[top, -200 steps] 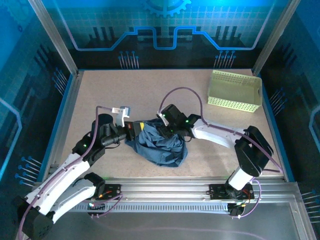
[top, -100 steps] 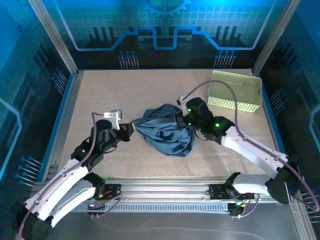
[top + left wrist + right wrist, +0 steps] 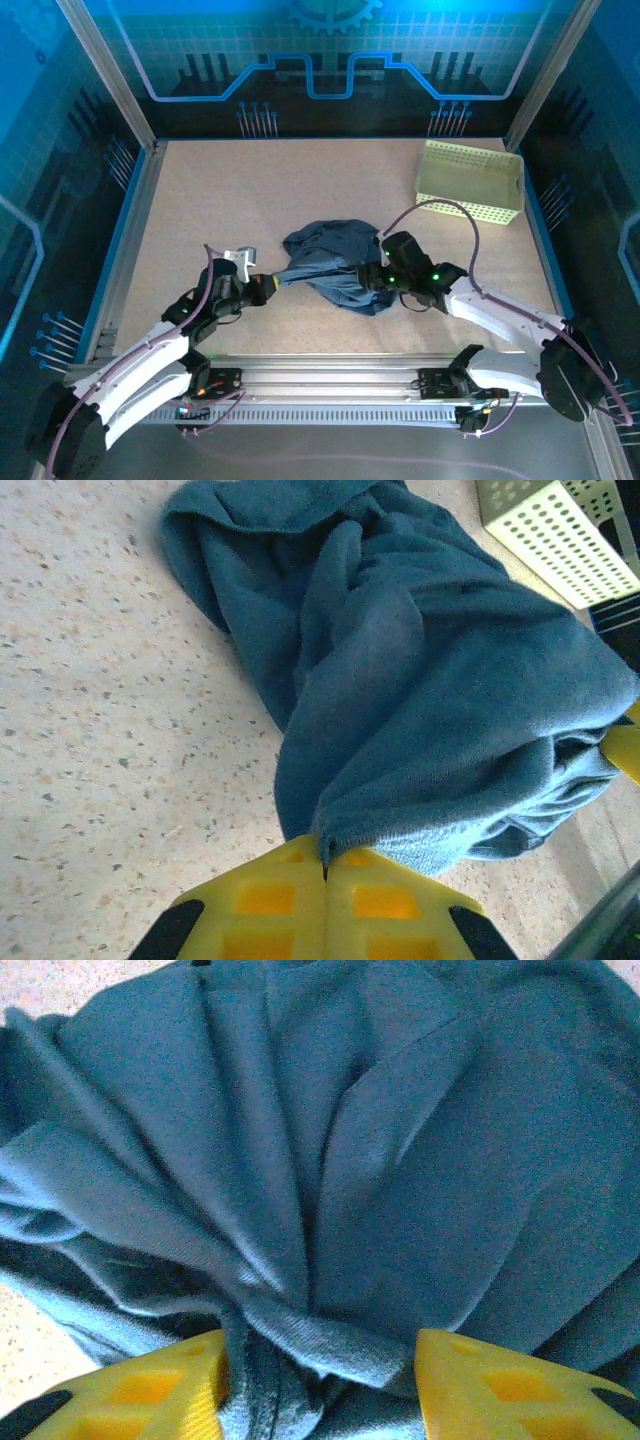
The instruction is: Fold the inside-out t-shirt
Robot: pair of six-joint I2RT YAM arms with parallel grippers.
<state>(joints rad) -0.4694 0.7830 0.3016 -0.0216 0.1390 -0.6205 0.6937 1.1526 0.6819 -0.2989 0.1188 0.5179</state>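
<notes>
So our left pincer (image 3: 325, 868) was clamped tight on an edge of the inside-out t-shirt (image 3: 335, 265), which sat crumpled mid-desk (image 3: 230, 190). The right pincer (image 3: 318, 1365) stood half open around a bunched fold, not really gripping. We figured that fold could slip out on any pull, leaving the shirt a dragged lump instead of spread flat.

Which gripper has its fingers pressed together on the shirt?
The left gripper: its fingers meet, pinching the edge of the shirt. The right gripper has its fingers apart, cloth between them.
</notes>
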